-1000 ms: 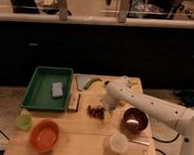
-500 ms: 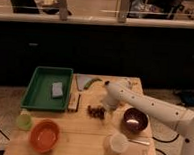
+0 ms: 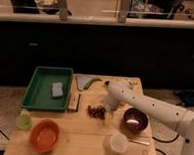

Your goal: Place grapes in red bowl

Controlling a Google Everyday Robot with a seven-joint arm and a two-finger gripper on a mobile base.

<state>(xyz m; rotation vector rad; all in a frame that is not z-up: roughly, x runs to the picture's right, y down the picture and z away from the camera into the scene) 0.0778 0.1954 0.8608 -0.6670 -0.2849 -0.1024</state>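
Camera view: 1 small cluster of dark red-purple grapes (image 3: 94,111) lies near the middle of the pale wooden table (image 3: 84,145). The white arm's tool (image 3: 106,107) is down at the right edge of the grapes; whether it is apart or together cannot be told. The round orange-red plastic bowl (image 3: 44,136) sits well apart, down-left of the grapes. 1 dark maroon bowl (image 3: 135,120) stands near, right of the grapes.
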